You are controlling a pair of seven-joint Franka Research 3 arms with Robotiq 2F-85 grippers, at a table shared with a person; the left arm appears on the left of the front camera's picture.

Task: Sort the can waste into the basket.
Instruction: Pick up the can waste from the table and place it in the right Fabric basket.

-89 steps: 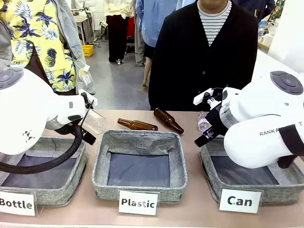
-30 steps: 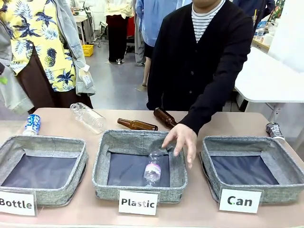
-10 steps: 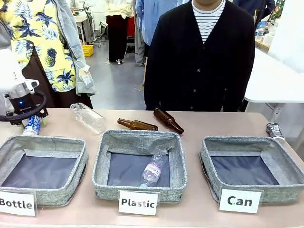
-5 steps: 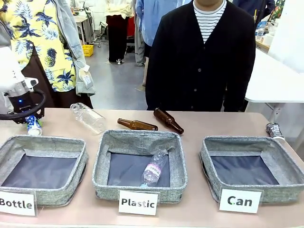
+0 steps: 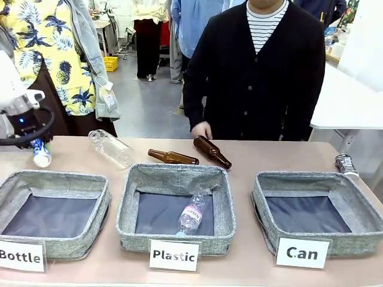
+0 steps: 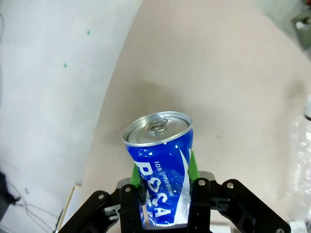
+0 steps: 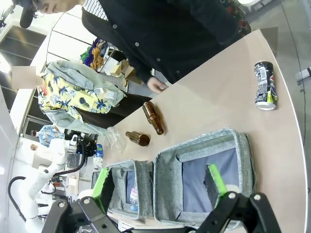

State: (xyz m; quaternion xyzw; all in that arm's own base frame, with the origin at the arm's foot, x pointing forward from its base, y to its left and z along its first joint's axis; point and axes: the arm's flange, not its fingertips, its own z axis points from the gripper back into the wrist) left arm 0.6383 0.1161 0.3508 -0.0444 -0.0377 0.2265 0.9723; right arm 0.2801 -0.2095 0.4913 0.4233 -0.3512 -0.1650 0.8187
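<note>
The left jaws pinch a dented blue can (image 6: 160,165) between green pads, the table (image 6: 218,73) beyond them. The right jaws hang spread, framing the grey basket (image 7: 199,142).

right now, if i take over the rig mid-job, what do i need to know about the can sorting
Left gripper: shut on the blue can, at the far left of the table, behind the Bottle bin.
Right gripper: open, holding nothing.
Dark can: lying on the table at the far right, just beyond the Can basket.
Done: blue can gripped; no can in the basket yet.
Left: carry the blue can across to the Can basket and release it, then fetch the dark can, probably with the right arm, since it lies on that side.
</note>
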